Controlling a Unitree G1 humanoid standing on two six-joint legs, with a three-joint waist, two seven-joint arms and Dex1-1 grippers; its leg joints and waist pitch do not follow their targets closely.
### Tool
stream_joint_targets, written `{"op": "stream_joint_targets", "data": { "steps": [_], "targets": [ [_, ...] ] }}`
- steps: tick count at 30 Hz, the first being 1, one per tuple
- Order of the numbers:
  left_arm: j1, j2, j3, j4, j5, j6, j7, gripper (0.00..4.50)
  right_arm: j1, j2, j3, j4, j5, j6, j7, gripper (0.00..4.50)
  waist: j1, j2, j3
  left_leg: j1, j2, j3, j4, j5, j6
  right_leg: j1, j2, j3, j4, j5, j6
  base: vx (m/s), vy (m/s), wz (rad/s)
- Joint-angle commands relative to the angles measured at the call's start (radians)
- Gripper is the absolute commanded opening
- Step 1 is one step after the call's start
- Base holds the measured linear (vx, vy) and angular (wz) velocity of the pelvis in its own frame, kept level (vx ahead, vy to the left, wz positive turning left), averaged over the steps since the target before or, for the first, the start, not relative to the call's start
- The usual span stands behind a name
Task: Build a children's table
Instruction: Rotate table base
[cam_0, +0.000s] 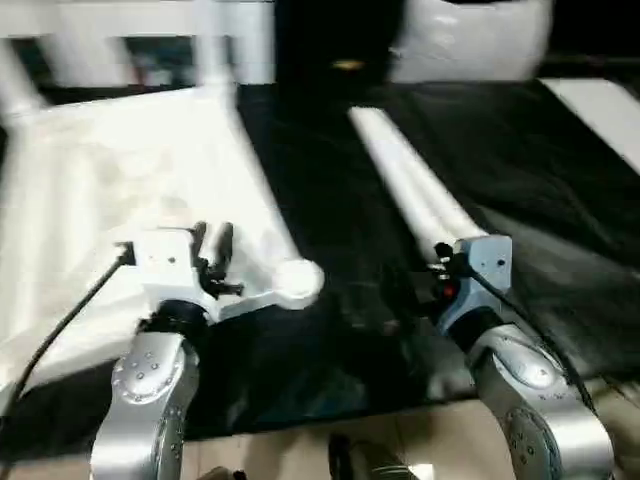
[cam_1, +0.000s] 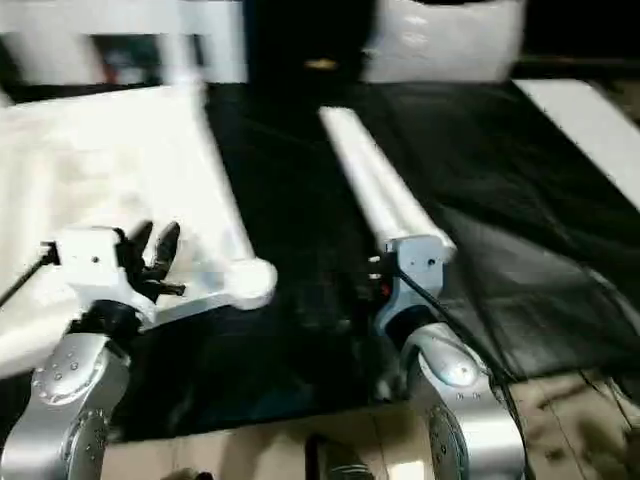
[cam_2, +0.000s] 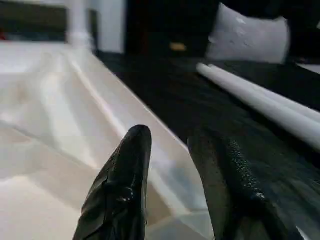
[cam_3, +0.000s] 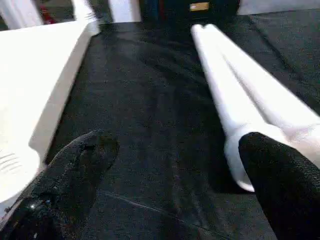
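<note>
The children's table top lies underside up on the left of the black mat. Its round corner socket points toward me. My left gripper hovers over the top's near right edge, just behind that socket; its fingers stand a little apart with nothing between them. Two long white legs lie side by side on the mat, running away from me. My right gripper is wide open at their near ends, with one fingertip against the end of the nearer leg and no grip on it.
The black mat covers the work area, and its near edge meets pale floor. A white shelved cabinet stands at the back left. At the back right sits a grey-white cushion-like panel. A white strip lies at the far right.
</note>
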Motion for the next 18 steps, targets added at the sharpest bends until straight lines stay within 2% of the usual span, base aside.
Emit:
{"op": "stream_joint_targets", "data": {
  "steps": [1, 2, 3, 4, 5, 6, 7, 8, 9, 10, 11, 12, 13, 14, 15, 16, 17, 18],
  "targets": [
    [0.016, 0.019, -0.028, -0.018, 0.034, 0.008, 0.000, 1.90, 0.010, 0.001, -0.004, -0.003, -0.002, 0.001, -0.017, 4.50, -0.003, 0.013, -0.077, 0.078, -0.028, -0.016, -0.047, -0.201, 0.142, -0.024, 0.031, -0.027, -0.100, -0.420, 0.069, 0.012, 0.008, -0.24],
    [0.017, 0.022, -0.031, -0.018, 0.033, 0.004, -0.004, 1.90, 0.009, 0.001, -0.006, -0.002, -0.002, 0.000, -0.018, 4.50, -0.002, 0.011, -0.077, 0.077, -0.029, -0.012, -0.047, -0.195, 0.147, -0.023, 0.030, -0.027, -0.099, -0.403, 0.062, 0.031, 0.003, -0.32],
    [0.018, 0.027, -0.035, -0.017, 0.026, 0.000, -0.009, 1.90, 0.009, 0.001, -0.006, -0.001, -0.001, -0.002, -0.019, 4.50, -0.001, 0.008, -0.079, 0.077, -0.039, -0.004, -0.040, -0.204, 0.150, -0.022, 0.032, -0.021, -0.102, -0.398, 0.050, 0.042, 0.002, -0.21],
    [0.018, 0.027, -0.035, -0.017, 0.025, 0.000, -0.010, 1.90, 0.009, 0.001, -0.006, -0.001, -0.001, -0.003, -0.019, 4.50, 0.002, 0.009, -0.082, 0.078, -0.052, -0.002, -0.036, -0.225, 0.147, -0.017, 0.036, -0.008, -0.106, -0.407, 0.045, 0.000, 0.000, 0.00],
    [0.019, 0.025, -0.029, -0.017, 0.021, 0.005, -0.004, 1.90, 0.002, 0.001, -0.012, -0.004, -0.007, 0.001, -0.030, 4.50, 0.002, 0.013, -0.081, 0.077, -0.054, -0.005, -0.039, -0.223, 0.148, -0.014, 0.039, -0.005, -0.105, -0.399, 0.043, 0.000, 0.000, 0.00],
    [0.019, 0.025, -0.025, -0.015, 0.025, 0.003, 0.004, 1.90, -0.003, -0.001, -0.014, -0.005, -0.015, -0.003, -0.037, 4.50, 0.000, 0.019, -0.084, 0.088, -0.033, -0.011, -0.049, -0.177, 0.166, -0.022, 0.047, -0.021, -0.093, -0.354, 0.031, 0.000, 0.000, 0.00],
    [0.018, 0.028, -0.023, -0.014, 0.030, 0.001, 0.008, 1.90, -0.008, 0.000, -0.016, -0.008, -0.017, 0.008, -0.044, 4.50, -0.006, 0.027, -0.076, 0.098, 0.008, -0.026, -0.074, -0.112, 0.187, -0.038, 0.042, -0.065, -0.074, -0.302, 0.000, 0.000, 0.000, 0.00],
    [0.018, 0.028, -0.023, -0.014, 0.030, 0.001, 0.008, 1.90, -0.008, 0.000, -0.016, -0.008, -0.017, 0.008, -0.044, 4.50, -0.009, 0.033, -0.078, 0.107, 0.035, -0.028, -0.083, -0.070, 0.197, -0.045, 0.032, -0.083, -0.062, -0.279, -0.023, 0.073, -0.035, -0.13],
    [0.018, 0.030, -0.018, -0.019, 0.028, 0.006, 0.011, 1.90, -0.010, -0.003, -0.015, -0.013, -0.014, 0.031, -0.044, 4.50, -0.016, 0.019, -0.076, 0.062, 0.036, -0.059, -0.101, -0.016, 0.261, 0.020, -0.025, -0.105, -0.049, -0.212, -0.110, 0.000, 0.000, 0.00],
    [0.022, 0.027, -0.011, -0.033, 0.009, 0.010, 0.004, 1.90, -0.006, -0.007, -0.009, -0.020, -0.007, 0.045, -0.037, 4.50, -0.019, 0.026, -0.080, 0.073, 0.022, -0.056, -0.095, 0.004, 0.279, 0.026, -0.036, -0.110, -0.046, -0.174, -0.172, 0.064, -0.052, 0.16],
    [0.026, 0.027, -0.008, -0.042, 0.005, 0.016, 0.004, 1.90, -0.002, -0.009, -0.006, -0.023, -0.005, 0.044, -0.033, 4.50, -0.027, 0.022, -0.081, 0.068, 0.002, -0.052, -0.089, 0.013, 0.303, 0.036, -0.036, -0.115, -0.055, -0.142, -0.233, 0.079, -0.039, 0.31],
    [0.029, 0.028, -0.008, -0.046, 0.003, 0.019, 0.004, 1.90, 0.000, -0.010, -0.004, -0.025, -0.004, 0.042, -0.033, 4.50, -0.036, 0.011, -0.084, 0.039, -0.063, -0.043, -0.068, -0.027, 0.312, 0.082, -0.035, -0.098, -0.087, -0.113, -0.307, 0.079, -0.039, 0.31],
    [0.042, 0.026, -0.006, -0.057, -0.027, 0.026, -0.013, 1.90, 0.006, -0.012, 0.001, -0.026, -0.003, 0.041, -0.030, 4.50, -0.038, -0.003, -0.091, 0.006, -0.104, -0.052, -0.059, -0.049, 0.288, 0.129, -0.041, -0.073, -0.108, -0.117, -0.333, 0.089, -0.067, 0.22],
    [0.057, 0.025, -0.005, -0.072, -0.067, 0.015, -0.044, 1.90, 0.011, -0.015, 0.007, -0.024, -0.002, 0.037, -0.027, 4.50, -0.032, 0.009, -0.090, -0.024, -0.110, -0.080, -0.071, 0.014, 0.265, 0.165, -0.053, -0.073, -0.121, -0.170, -0.265, 0.086, -0.089, 0.13],
    [0.061, 0.024, -0.006, -0.076, -0.077, 0.011, -0.052, 1.90, 0.012, -0.016, 0.009, -0.023, -0.002, 0.035, -0.026, 4.50, -0.029, 0.011, -0.092, -0.031, -0.104, -0.096, -0.080, 0.078, 0.260, 0.175, -0.060, -0.074, -0.121, -0.185, -0.208, 0.086, -0.089, 0.13],
    [0.078, 0.018, -0.001, -0.098, -0.114, 0.008, -0.072, 1.90, 0.013, -0.021, 0.019, -0.017, -0.002, 0.031, -0.019, 4.50, -0.017, 0.030, -0.092, -0.007, -0.058, -0.124, -0.094, 0.227, 0.275, 0.155, -0.075, -0.087, -0.107, -0.184, -0.116, 0.070, -0.077, 0.16],
    [0.084, 0.014, 0.002, -0.106, -0.121, 0.019, -0.066, 1.90, 0.013, -0.023, 0.023, -0.014, -0.002, 0.032, -0.017, 4.50, -0.017, 0.028, -0.096, 0.014, -0.036, -0.132, -0.093, 0.285, 0.286, 0.139, -0.091, -0.090, -0.095, -0.174, -0.090, 0.054, -0.074, 0.18],
    [0.086, 0.027, -0.005, -0.110, -0.111, 0.019, -0.073, 1.90, 0.011, -0.030, 0.031, -0.011, -0.002, 0.027, -0.006, 4.50, -0.017, 0.020, -0.091, 0.018, -0.023, -0.137, -0.097, 0.334, 0.280, 0.137, -0.112, -0.089, -0.082, -0.172, -0.080, 0.054, -0.074, 0.18]
  ]
}}
